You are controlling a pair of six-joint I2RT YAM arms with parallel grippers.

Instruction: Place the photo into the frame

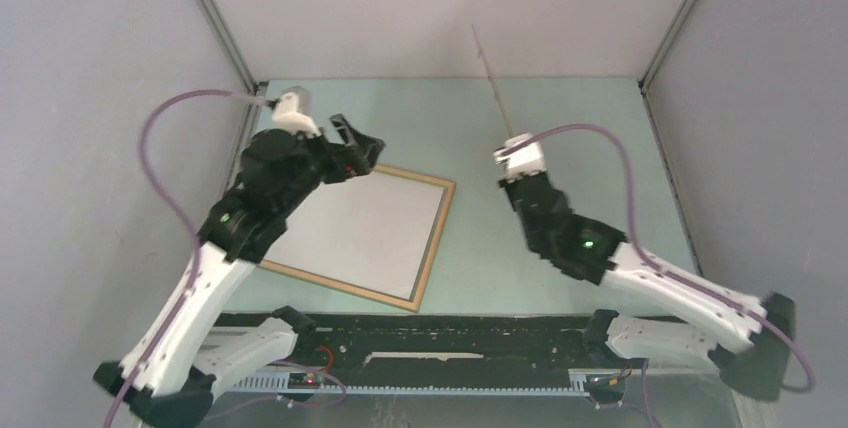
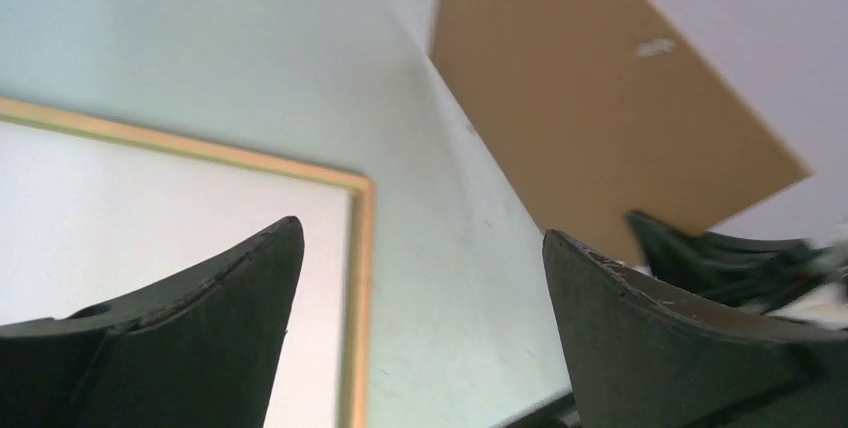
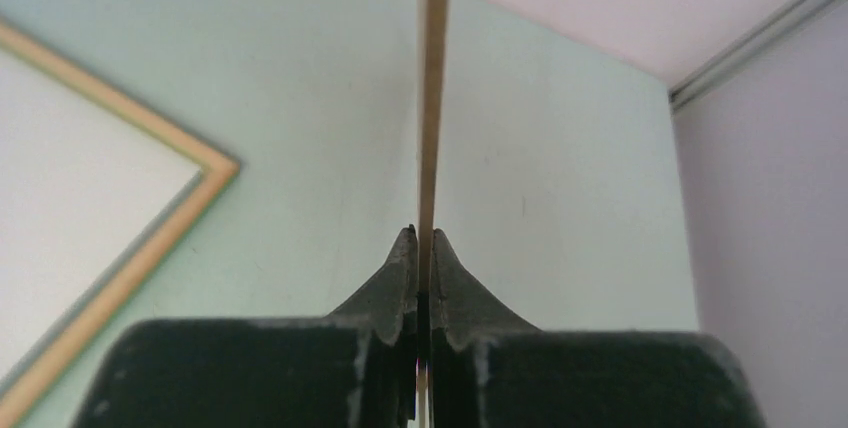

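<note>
Left of centre on the table (image 1: 560, 108), the thin pale-wood picture frame (image 1: 436, 240) lies flat beneath the left gripper (image 2: 420, 238), jaws apart, the nearer arm. The right gripper (image 3: 424, 238), well right, clamps an upright plain brown board (image 3: 433, 98); no seaside photo shows.

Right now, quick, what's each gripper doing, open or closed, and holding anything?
Left gripper: open, holding nothing.
Right gripper: shut on the brown board, held upright.
</note>
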